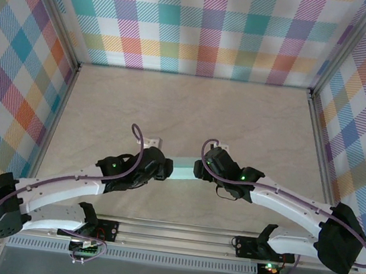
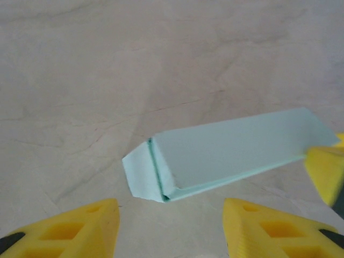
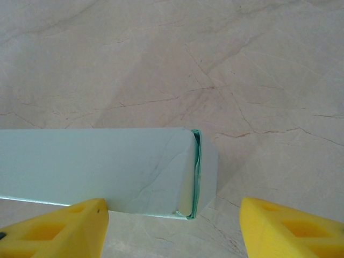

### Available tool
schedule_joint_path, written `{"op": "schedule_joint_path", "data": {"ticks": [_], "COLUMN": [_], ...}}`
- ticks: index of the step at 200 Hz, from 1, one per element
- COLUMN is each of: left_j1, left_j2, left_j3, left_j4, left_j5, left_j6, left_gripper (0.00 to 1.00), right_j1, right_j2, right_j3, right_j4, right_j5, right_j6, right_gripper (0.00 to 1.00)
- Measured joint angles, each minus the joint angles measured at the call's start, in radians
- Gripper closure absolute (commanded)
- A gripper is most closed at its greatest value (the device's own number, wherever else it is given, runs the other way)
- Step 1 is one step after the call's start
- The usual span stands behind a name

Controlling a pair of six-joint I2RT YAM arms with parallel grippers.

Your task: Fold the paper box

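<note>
Bright, even light; wrist views soft, perhaps slightly defocused.

No writing, label, brand, number or sign is showing legibly. The paper box (image 2: 231, 153) is presenting plain mint card, the worktop (image 1: 193, 111) is carrying only faint marble veining, and the checked walls (image 1: 204, 25) are displaying nothing but coloured pattern.

The pale marble-patterned table (image 1: 239, 117) carries 1 folded mint paper box (image 1: 184, 166), lying flat in its near half.
</note>
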Motion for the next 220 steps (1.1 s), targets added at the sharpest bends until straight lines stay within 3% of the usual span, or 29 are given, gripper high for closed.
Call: {"op": "schedule_joint_path", "data": {"ticks": [18,84,116,154,206,220], "left_j1": [0.024,0.045,0.048,0.057,0.089,0.112], "left_j2": [0.026,0.06,0.076,0.065,0.0,0.013], "left_j3": [-0.006,-0.022,-0.026,-0.042,-0.035,-0.018], "left_j4": [0.008,0.052,0.064,0.093,0.078,0.074], "left_j5": [0.018,0.064,0.074,0.112,0.155,0.156], "left_j6": [-0.025,-0.069,-0.073,-0.037,0.015,0.013], "left_gripper": [0.48,0.67,0.69,0.61,0.41,0.41], "right_j1": [0.0,0.0,0.0,0.0,0.0,0.0], "right_j2": [0.0,0.0,0.0,0.0,0.0,0.0], "right_j3": [0.0,0.0,0.0,0.0,0.0,0.0], "right_j4": [-0.001,-0.034,-0.053,-0.056,-0.056,-0.056], "right_j5": [-0.003,-0.017,-0.017,-0.021,-0.021,-0.021], "right_j6": [0.0,-0.005,-0.004,-0.004,-0.008,-0.008], "right_gripper": [0.35,0.35,0.35,0.35,0.35,0.35]}}
